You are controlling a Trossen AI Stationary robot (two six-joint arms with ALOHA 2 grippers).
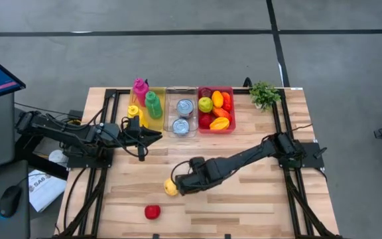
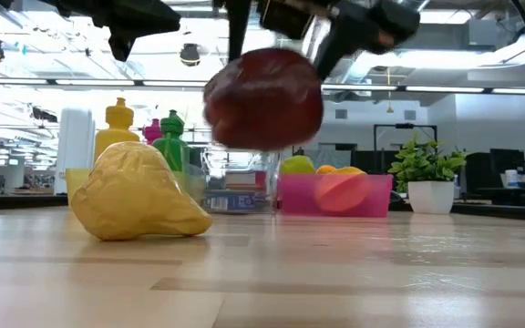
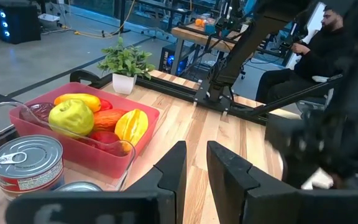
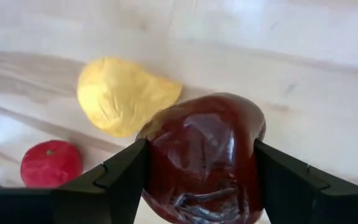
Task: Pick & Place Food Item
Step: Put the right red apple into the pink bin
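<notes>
A pale slatted wooden table [image 1: 257, 199] carried everything, its planks smooth and lightly grained. Along the far edge sat three clear bins in a row: the red bin [image 1: 215, 110] piled with glossy fruit, a middle bin [image 1: 182, 113] with two ribbed tin cans, and a yellow bin [image 1: 146, 106] of plastic squeeze bottles. A small leafy potted plant [image 1: 264, 93] stood at the far right corner. The right arm stretched low and long across the boards toward the near middle, wrist angled down. There the right gripper [image 4: 199, 163] was clamped on a dark red, shiny, rounded fruit [image 4: 202, 155], fingers spread fairly wide and pressed against both its sides, the fruit lifted clear of the wood in the low view. Just beside it lay a lumpy, matte yellow fruit [image 1: 170, 187] on the table. Nearer the front edge rested a small round red tomato [image 1: 152, 212]. The left arm waited by the bottles, the left gripper [image 3: 194, 165] nearly closed and empty.
</notes>
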